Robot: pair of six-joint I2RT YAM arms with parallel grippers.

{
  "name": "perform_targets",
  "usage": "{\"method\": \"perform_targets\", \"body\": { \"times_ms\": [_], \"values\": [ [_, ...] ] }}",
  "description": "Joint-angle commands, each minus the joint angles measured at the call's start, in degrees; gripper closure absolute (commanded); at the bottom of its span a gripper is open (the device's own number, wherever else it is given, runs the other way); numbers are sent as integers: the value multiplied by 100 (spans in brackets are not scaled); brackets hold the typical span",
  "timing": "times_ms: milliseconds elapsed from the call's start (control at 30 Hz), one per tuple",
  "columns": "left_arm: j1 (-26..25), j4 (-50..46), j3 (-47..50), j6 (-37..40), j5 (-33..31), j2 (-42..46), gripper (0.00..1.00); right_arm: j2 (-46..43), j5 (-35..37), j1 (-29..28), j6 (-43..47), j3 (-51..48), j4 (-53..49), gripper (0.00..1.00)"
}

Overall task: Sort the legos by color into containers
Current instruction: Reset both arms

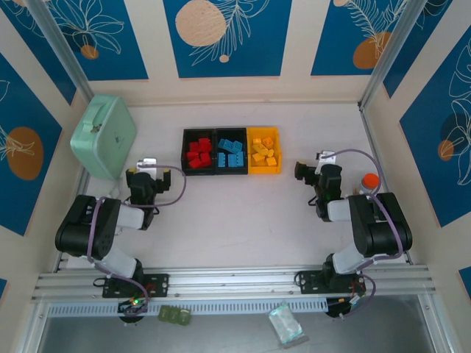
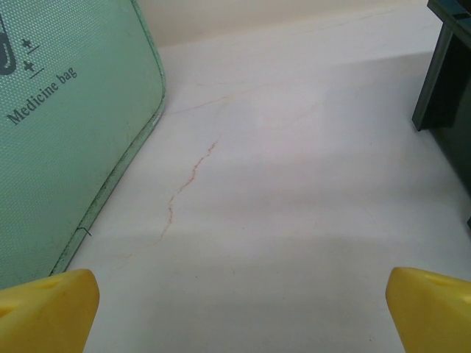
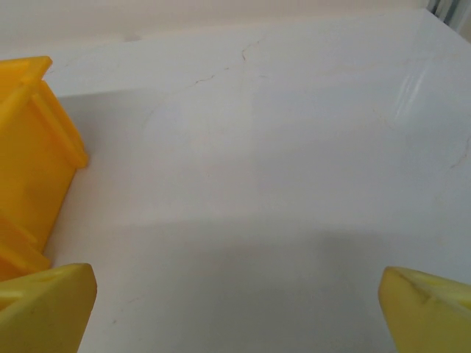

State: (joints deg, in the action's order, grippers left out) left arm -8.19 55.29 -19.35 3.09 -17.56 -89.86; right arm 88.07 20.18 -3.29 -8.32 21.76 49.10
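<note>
Three joined containers stand in a row at the back middle of the table. The left black container [image 1: 185, 153] holds red legos [image 1: 198, 154]. The middle black one [image 1: 219, 134] holds blue legos [image 1: 232, 155], and the yellow-orange one [image 1: 277, 156] holds yellow-orange legos [image 1: 263, 152]. My left gripper [image 1: 150, 175] hovers low at the left, open, with bare table between its yellow fingertips [image 2: 51, 305]. My right gripper [image 1: 313, 170] sits at the right, open and empty, its fingertips [image 3: 48, 305] wide apart. The yellow-orange container's wall [image 3: 29, 147] stands just left of the right gripper.
A mint-green medicine bag [image 1: 103, 136] lies at the back left, close beside the left gripper [image 2: 66, 125]. An orange-capped bottle [image 1: 369, 182] stands by the right arm. A black container's corner [image 2: 445, 81] shows right of the left gripper. Walls enclose the table.
</note>
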Motion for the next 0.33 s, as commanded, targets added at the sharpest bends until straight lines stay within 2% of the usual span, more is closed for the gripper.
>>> {"method": "perform_targets", "body": {
  "times_ms": [0, 167, 300],
  "values": [
    [54, 225, -86, -45, 50, -39, 1, -65, -169, 66, 29, 76, 3, 1],
    [49, 247, -78, -37, 38, -49, 1, -84, -399, 187, -29, 122, -124, 1],
    [58, 300, -51, -32, 66, -31, 1, -80, -293, 99, 40, 73, 0, 1]
  ]
}}
